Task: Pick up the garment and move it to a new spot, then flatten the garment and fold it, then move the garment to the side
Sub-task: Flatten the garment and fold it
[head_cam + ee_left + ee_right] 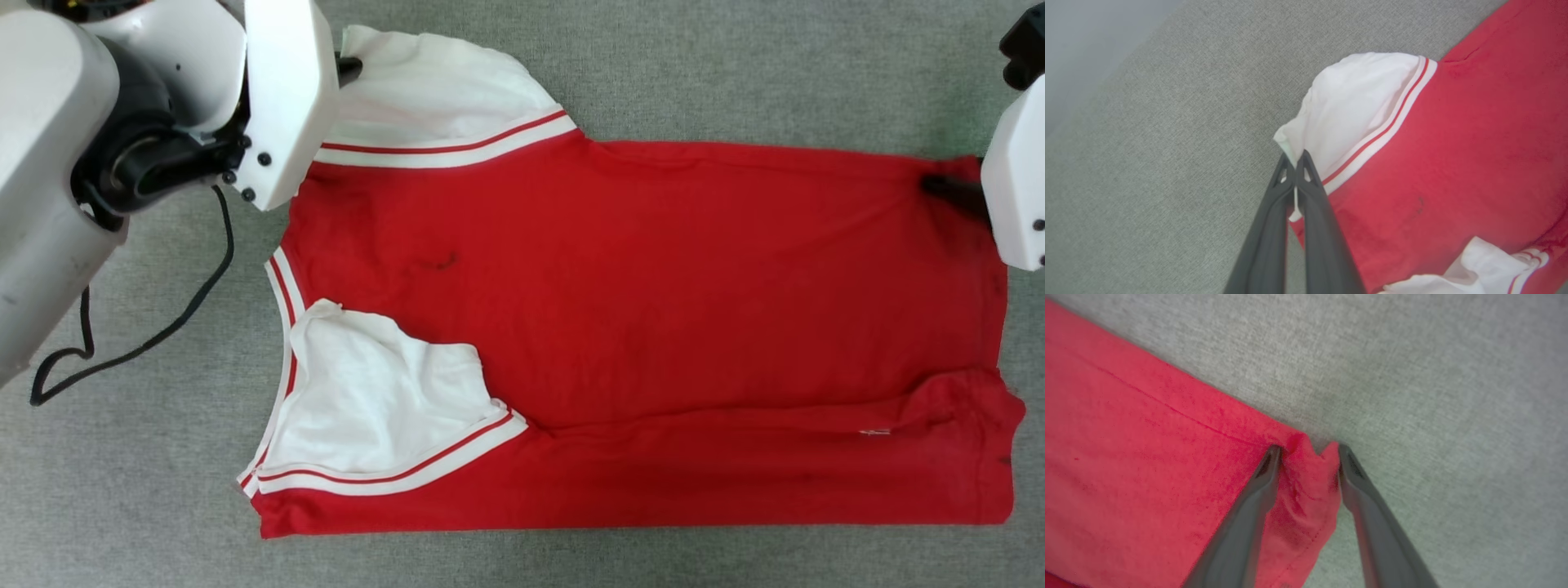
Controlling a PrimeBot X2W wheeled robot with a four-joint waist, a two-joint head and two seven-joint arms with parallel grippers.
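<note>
The garment (637, 310) lies spread on the grey fabric surface, neck to the left and hem to the right, with its near long edge folded over. One white sleeve (375, 392) is folded onto the red body. The far white sleeve (1351, 106) has its edge pinched in my left gripper (1294, 157), which is shut on it; the head view has that gripper (351, 69) at the sleeve's top left. My right gripper (1308, 451) stands at the far hem corner (1310, 473), jaws apart, with the red cloth bunched between the fingers. Its dark finger (947, 189) lies on that corner.
A black cable (163, 327) hangs from the left arm and loops over the grey surface (122, 490) left of the garment. Bare grey surface surrounds the garment on all sides. My left forearm (163, 122) covers the upper left corner.
</note>
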